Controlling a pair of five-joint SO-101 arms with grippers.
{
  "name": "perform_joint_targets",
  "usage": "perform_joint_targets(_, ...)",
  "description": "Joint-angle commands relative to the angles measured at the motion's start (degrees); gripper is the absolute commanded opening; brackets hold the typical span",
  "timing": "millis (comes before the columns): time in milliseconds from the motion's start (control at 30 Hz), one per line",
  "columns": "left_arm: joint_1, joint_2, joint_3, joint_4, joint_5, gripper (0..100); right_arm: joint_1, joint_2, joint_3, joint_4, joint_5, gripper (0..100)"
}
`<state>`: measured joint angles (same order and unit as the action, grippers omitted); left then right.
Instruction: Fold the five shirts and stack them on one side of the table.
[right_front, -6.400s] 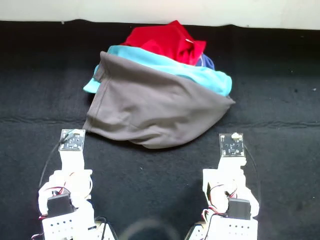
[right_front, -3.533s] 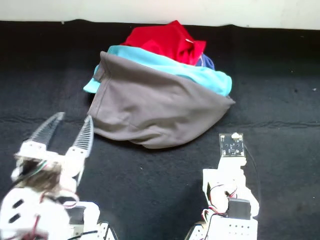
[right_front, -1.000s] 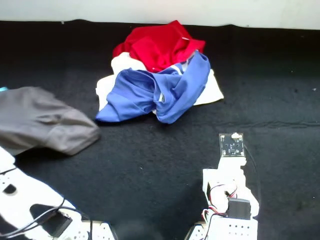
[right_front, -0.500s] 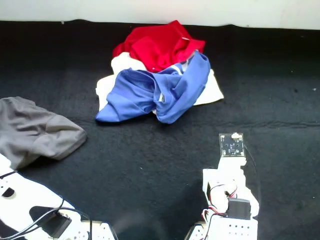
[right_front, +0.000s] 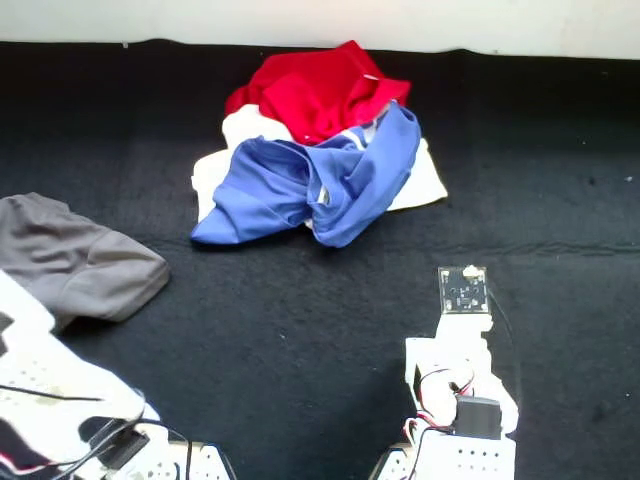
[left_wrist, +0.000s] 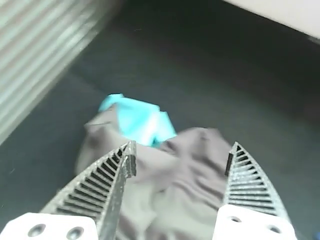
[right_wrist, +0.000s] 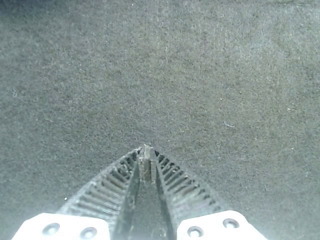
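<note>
The left pincer (left_wrist: 182, 150) is hanging wide open over a crumpled gray shirt (left_wrist: 185, 190) and is gripping nothing. A teal shirt (left_wrist: 135, 117) is poking out from under the gray one's far side. In the high view this gray bundle is lying on the left of the dark tabletop (right_front: 300, 330), well apart from the remaining pile. In that pile near the back, a red shirt (right_front: 315, 90) and a blue shirt (right_front: 310, 185) are resting on a white shirt (right_front: 215, 170). The right pincer (right_wrist: 146, 165) is sitting shut and empty, its tips pressed together over bare tabletop.

The step in hand is probably leaving the gray shirt aside and reaching for the pile at the back. Doing it well likely means pinching one shirt of the pile alone, away from the others, so two are not lifting together.

For room, the widest bare stretch is lying in front of the pile, between the two arms. The bundle is sitting close to the view's left edge, and a pale ribbed surface (left_wrist: 40, 50) is bordering it there, so spreading toward the middle looks safer.
</note>
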<state>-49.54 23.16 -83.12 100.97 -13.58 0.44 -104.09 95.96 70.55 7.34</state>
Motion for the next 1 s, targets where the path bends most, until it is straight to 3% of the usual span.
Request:
perform_joint_targets(0, 10.2, -8.0, 14.5, 0.3, -0.2, 28, -0.2, -0.8, 6.0, -1.9, -0.1, 0.9)
perform_joint_targets(133, 24.1, -14.7, 35.1, 0.0, -0.2, 28, -0.5, -0.8, 5.3, -5.3, 1.5, 0.9)
perform_joint_targets(267, 38.5, -16.8, 51.3, -1.1, -0.3, 28, -0.3, -0.8, 6.8, -6.6, 18.5, 0.9)
perform_joint_targets(367, 45.3, -16.8, 60.6, -9.1, -0.4, 28, -0.2, -0.8, 6.6, -6.5, 20.9, 0.9)
perform_joint_targets(533, 51.0, -16.8, 69.6, -25.7, 0.0, 29, 6.0, -0.8, -0.4, -6.6, 17.2, 4.8)
perform_joint_targets(700, 54.7, -16.5, 73.0, -37.4, 6.5, 29, 15.2, -0.7, -13.2, -6.3, 17.2, 29.4)
perform_joint_targets(833, 57.6, -11.3, 71.6, -43.3, 11.5, 29, 20.4, -0.7, -21.7, -5.7, 17.2, 26.2)
perform_joint_targets(967, 60.3, -1.5, 64.8, -46.4, 15.0, 29, 20.9, -0.6, -30.0, -0.2, 17.1, 24.7)
